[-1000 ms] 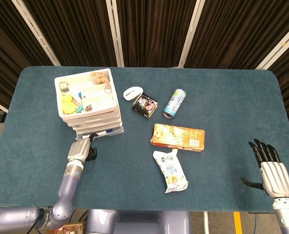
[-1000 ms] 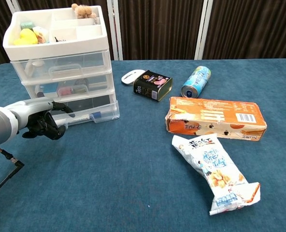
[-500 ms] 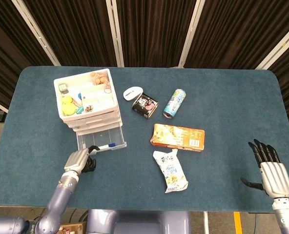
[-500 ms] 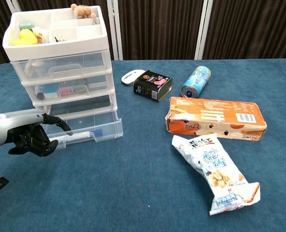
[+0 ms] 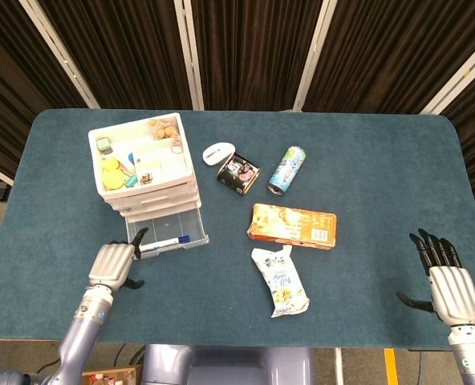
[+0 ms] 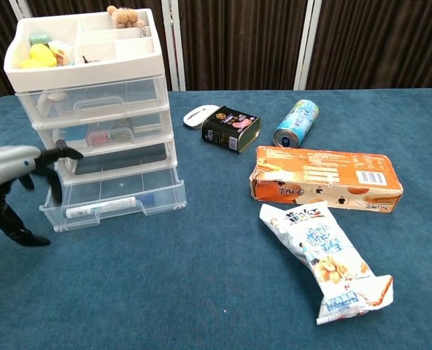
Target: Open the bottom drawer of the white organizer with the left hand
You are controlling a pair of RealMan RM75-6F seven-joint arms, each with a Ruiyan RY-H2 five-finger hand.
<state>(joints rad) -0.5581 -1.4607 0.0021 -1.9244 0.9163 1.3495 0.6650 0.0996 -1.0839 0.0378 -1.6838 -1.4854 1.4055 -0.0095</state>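
While the clear plastic bottom drawer (image 6: 117, 201) juts from the white stacked organizer (image 6: 92, 95) on the blue felt worktop (image 5: 366, 160), the left hand (image 5: 113, 262) hovers just beside it, fingers spread, empty, partly cut off in the chest view.

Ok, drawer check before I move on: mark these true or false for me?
1. The bottom drawer of the white plastic organizer is pulled out: true.
2. The left hand grips the drawer front: false, its fingers are spread and off it.
3. A marker pen lies in the open drawer: true.
4. The blue drink can stands upright: false, it lies on its side.
5. The right hand holds the orange snack box: false, it holds nothing.
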